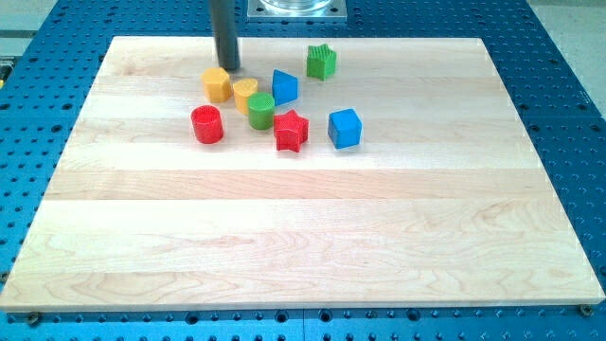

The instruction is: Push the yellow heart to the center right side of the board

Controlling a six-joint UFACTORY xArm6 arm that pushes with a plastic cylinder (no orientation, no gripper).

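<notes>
On the desk, from the view's left: a red cylinder, a yellow block with my tip just above-right, the yellow heart, green cylinder, blue block, red star, green star, blue cube. No end effector; just a rod.

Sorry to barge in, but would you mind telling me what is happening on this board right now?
My tip stands near the top of the wooden board, just above the yellow block, near the yellow heart, which I am to push to the centre right. That heart sits at the left of a cluster with the yellow block, a green cylinder, a blue block, a red cylinder, a red star and a blue cube. A green star lies apart.
</notes>
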